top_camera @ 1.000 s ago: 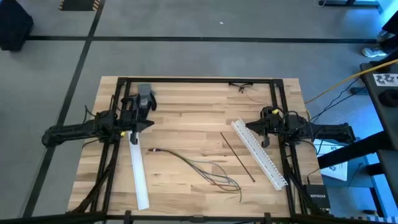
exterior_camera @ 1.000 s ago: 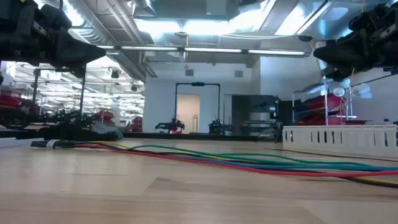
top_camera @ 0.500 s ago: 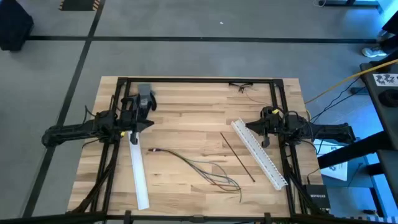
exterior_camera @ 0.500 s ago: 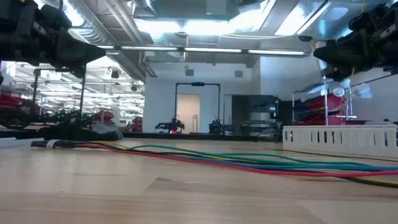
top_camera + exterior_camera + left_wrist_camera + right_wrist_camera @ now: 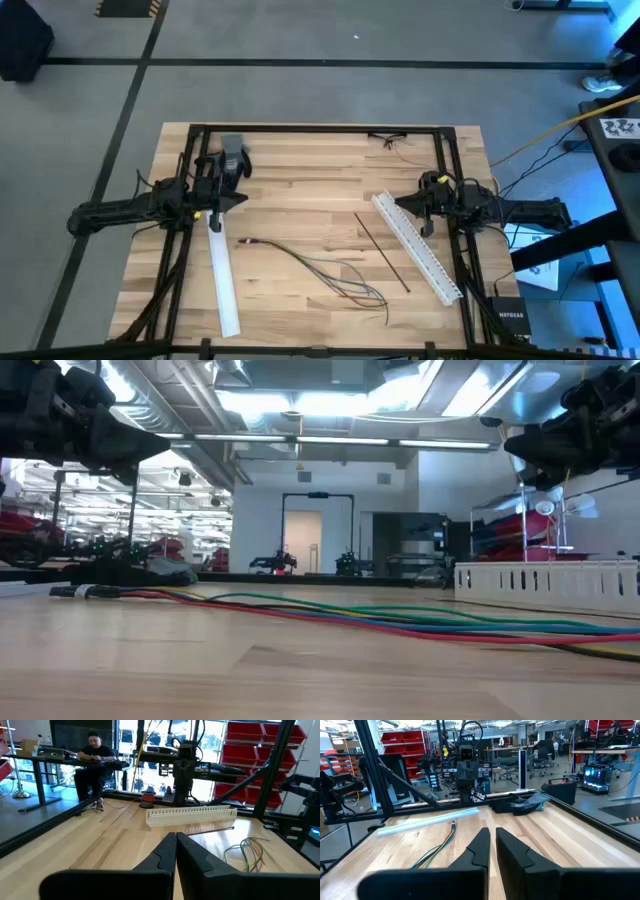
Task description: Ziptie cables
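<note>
dark fingers — left gripper (image 5: 240,199) closed, empty | right gripper (image 5: 399,204) closed, empty

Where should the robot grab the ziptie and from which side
Best near the middle of the ziptie, coming straight down from above. It lies flat on the table, thin, straight and slanted, so the fingers should close across its width. It lies clear of the cables and beside the white strip. The right gripper is the nearer one.
</note>
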